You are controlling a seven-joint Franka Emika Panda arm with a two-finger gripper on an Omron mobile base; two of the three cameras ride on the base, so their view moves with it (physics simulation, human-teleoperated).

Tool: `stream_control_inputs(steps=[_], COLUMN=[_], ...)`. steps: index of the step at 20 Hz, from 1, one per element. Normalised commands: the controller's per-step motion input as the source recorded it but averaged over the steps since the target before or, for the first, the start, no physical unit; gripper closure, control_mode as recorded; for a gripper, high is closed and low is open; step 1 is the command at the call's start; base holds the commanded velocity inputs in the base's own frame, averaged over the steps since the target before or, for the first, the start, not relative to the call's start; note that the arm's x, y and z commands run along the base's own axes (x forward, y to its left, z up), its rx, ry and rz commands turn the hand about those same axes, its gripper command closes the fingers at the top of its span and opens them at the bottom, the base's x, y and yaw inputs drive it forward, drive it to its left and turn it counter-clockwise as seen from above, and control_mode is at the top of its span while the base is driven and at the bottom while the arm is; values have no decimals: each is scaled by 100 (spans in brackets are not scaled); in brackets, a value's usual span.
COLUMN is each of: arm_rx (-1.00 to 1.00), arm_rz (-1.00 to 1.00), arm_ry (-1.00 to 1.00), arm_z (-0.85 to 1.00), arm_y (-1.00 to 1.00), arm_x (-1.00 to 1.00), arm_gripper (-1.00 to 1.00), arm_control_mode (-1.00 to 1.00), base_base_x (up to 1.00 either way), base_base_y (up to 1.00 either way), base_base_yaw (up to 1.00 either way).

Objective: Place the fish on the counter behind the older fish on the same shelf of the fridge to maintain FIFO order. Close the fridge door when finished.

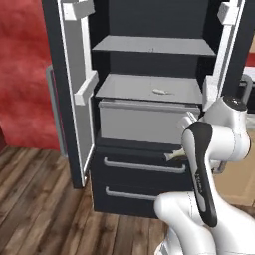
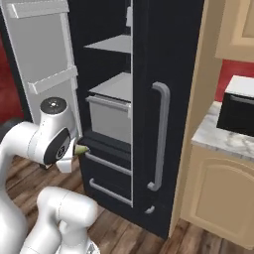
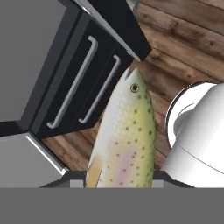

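Two fish in play. Left base view: the older fish lies on the shelf of the open fridge, above and beyond the end effector, which sits low in front of the fridge's drawers. A sliver of the fish pokes out beside the wrist, so it is well short of the shelf.

Right base view: tip of the fish shows just past the end effector, level with the black drawer fronts, below the shelf. The table is off to the far side, beyond the open door.

Hand view: end effector clenched on the fish, which stands up between the tips, head away from the hand, drawer handles and wood floor beyond.

Risks, as I judge them: lifting toward the shelf could clip the grey drawer's front edge; reaching behind the older fish could knock it backward or sideways, spoiling the order; the long fish could pivot in the grip.
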Motion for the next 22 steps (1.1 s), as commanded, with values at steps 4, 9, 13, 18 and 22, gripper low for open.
stream_control_inputs(steps=[4,9,13,18,22], arm_rx=[0,0,0,0,0], arm_rz=[0,0,0,0,0], arm_ry=[0,0,0,0,0], arm_z=[0,0,0,0,0], arm_y=[0,0,0,0,0], arm_x=[0,0,0,0,0], arm_gripper=[100,100,100,100,100], arm_control_mode=[100,100,100,100,100], base_base_x=[77,76,64,67,74], base_base_y=[51,44,0,21,36], base_base_yaw=[-28,-28,-28,-32,-24])
